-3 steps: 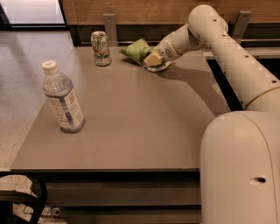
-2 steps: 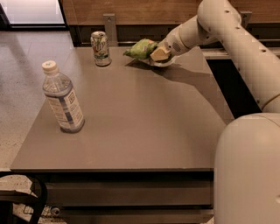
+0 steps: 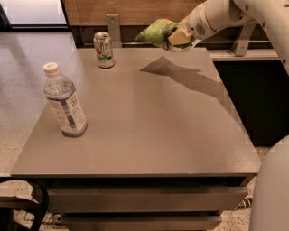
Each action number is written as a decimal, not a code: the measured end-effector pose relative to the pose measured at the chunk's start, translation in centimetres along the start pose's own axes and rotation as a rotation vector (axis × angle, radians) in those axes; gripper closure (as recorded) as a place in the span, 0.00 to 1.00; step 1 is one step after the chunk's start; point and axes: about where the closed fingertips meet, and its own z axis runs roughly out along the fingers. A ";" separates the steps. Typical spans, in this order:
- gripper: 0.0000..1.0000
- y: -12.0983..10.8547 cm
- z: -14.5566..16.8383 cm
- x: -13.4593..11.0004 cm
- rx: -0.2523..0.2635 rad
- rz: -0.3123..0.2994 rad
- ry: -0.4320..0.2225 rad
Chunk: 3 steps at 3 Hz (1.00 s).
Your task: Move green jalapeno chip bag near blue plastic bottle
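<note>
The green jalapeno chip bag (image 3: 156,31) is crumpled light green and hangs in the air above the far edge of the grey table (image 3: 149,131). My gripper (image 3: 174,38) is shut on the bag's right end and holds it clear of the tabletop; its shadow falls on the table below. The blue plastic bottle (image 3: 64,101), clear with a white cap and a white-and-blue label, stands upright near the table's left edge, far from the bag.
A green-and-white soda can (image 3: 104,49) stands at the far left of the table, left of the held bag. A wooden wall and a rail run behind the table. My white arm (image 3: 235,13) reaches in from the upper right.
The gripper has lifted the chip bag off the table's far edge; the bag now hangs higher, above the tabletop. Bottle and can have not moved.
</note>
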 end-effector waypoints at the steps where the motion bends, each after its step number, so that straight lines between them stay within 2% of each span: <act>1: 1.00 0.7 -3.6 -0.2 -0.002 -0.008 -0.019; 2: 1.00 2.7 -7.2 0.1 -0.037 -0.015 -0.041; 3: 1.00 7.4 -10.7 0.5 -0.086 -0.037 -0.062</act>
